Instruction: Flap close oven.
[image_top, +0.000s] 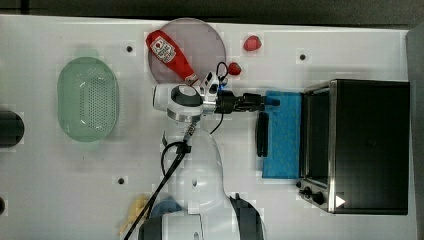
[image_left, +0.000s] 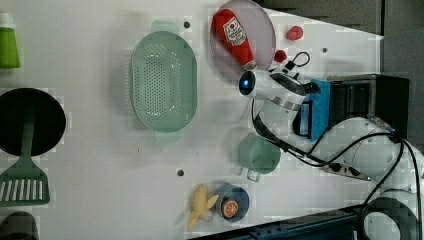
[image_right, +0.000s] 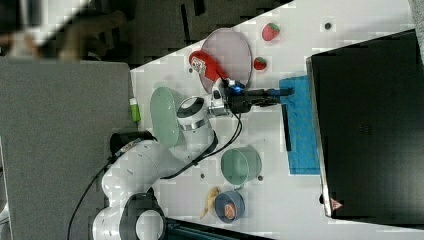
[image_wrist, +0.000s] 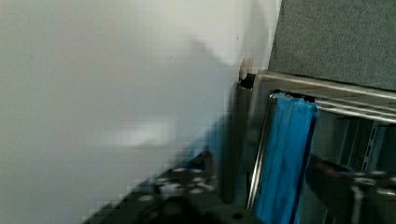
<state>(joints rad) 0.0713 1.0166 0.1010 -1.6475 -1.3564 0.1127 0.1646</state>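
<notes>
You had the oven (image_top: 372, 145) standing at the top view's right edge of the tabletop (image_top: 60, 180), a large black box with a silver metal front frame and black knobs (image_top: 311, 193) at one lower corner of that frame. Its door (image_top: 283, 135) was open, folded down flat toward the top view's left, its surface looking blue. The black bar handle (image_top: 262, 134) ran along the door's free edge.

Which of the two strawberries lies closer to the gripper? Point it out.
The strawberry beside the plate's edge, just above the gripper in the top view. The other strawberry lies farther off, near the table's far edge.
</notes>
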